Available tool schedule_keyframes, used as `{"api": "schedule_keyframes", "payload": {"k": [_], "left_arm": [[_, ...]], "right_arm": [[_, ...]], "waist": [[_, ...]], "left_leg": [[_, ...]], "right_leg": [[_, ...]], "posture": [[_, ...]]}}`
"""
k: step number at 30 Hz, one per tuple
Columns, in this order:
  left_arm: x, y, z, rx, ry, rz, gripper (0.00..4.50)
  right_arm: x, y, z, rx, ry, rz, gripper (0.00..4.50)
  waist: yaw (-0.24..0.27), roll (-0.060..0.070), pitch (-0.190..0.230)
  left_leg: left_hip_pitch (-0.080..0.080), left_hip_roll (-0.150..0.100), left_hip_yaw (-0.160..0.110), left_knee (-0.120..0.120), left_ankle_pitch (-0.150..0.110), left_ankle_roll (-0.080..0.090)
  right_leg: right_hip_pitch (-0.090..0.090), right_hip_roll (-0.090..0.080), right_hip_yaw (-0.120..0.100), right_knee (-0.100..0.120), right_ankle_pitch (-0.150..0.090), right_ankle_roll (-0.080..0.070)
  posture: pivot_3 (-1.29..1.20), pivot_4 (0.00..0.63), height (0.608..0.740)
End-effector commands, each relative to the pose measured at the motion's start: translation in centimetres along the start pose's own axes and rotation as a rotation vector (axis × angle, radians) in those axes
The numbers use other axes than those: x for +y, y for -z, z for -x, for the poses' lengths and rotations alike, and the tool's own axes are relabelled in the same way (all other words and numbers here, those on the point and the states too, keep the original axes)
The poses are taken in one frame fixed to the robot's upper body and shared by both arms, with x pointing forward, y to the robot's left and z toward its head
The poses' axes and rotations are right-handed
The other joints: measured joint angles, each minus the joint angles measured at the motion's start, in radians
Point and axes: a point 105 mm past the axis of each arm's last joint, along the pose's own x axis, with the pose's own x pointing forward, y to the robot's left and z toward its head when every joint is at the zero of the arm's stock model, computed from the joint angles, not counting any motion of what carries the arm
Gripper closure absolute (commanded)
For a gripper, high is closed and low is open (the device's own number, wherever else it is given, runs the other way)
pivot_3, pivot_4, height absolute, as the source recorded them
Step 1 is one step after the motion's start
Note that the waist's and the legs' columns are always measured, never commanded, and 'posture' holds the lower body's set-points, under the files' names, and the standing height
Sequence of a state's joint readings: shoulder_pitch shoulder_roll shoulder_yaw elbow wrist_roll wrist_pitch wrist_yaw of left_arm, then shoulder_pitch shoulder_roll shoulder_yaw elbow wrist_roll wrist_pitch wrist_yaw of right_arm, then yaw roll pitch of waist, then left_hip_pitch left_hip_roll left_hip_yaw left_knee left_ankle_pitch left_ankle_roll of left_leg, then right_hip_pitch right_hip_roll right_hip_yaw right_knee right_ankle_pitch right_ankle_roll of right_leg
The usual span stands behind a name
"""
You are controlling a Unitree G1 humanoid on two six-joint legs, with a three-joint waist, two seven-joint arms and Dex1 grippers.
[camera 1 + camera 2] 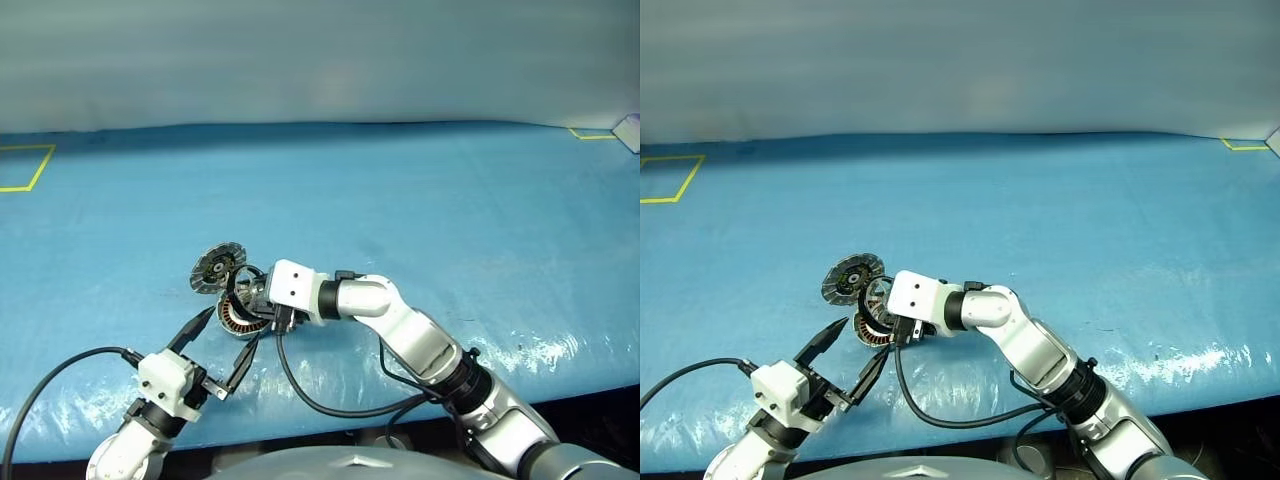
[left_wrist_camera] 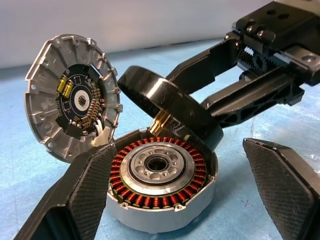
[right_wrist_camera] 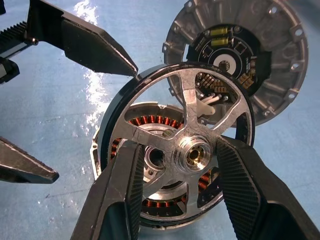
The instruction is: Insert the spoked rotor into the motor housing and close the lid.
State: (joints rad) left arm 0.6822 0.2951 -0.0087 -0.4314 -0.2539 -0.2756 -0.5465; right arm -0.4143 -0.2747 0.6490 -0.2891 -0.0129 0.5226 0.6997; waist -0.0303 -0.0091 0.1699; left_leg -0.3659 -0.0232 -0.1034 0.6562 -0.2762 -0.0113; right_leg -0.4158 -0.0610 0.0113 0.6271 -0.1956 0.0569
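Even, bright overhead light is falling across the blue sheet (image 1: 420, 200), throwing white glare along its wrinkled near edge. The far wall is blurring into soft grey. In the wrist views the copper windings and spokes are showing crisp, with glare glinting beside the tool fingers (image 3: 95, 45).

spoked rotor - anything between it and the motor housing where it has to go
Nothing visible. The right gripper holds the spoked rotor tilted just above the open motor housing; the lid is swung up to one side, and the left gripper straddles the housing.
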Motion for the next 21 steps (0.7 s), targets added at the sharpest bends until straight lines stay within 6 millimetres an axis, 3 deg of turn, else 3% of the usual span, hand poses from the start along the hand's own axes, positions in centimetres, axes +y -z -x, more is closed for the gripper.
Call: {"api": "schedule_keyframes", "payload": {"k": [1, 21], "left_arm": [[-0.22, -0.14, 0.38, -0.011, 0.004, -0.007, 0.00], [-0.32, 0.63, 0.48, -0.004, 0.022, -0.002, 0.00]], "right_arm": [[0.43, -0.59, -0.01, -0.026, -0.022, 0.028, 2.65], [1.12, -0.21, -0.77, 0.077, -0.041, 0.139, 2.65]], "waist": [[0.000, 0.000, 0.000], [-0.006, 0.000, 0.000]], "left_leg": [[0.000, 0.000, 0.000, 0.000, 0.000, 0.000], [0.002, 0.000, 0.000, 0.000, 0.000, 0.000]], "right_leg": [[0.000, 0.000, 0.000, 0.000, 0.000, 0.000], [0.001, 0.000, 0.000, 0.001, 0.000, 0.000]], "posture": [[0.00, 0.150, 0.740], [0.00, 0.150, 0.740]]}}
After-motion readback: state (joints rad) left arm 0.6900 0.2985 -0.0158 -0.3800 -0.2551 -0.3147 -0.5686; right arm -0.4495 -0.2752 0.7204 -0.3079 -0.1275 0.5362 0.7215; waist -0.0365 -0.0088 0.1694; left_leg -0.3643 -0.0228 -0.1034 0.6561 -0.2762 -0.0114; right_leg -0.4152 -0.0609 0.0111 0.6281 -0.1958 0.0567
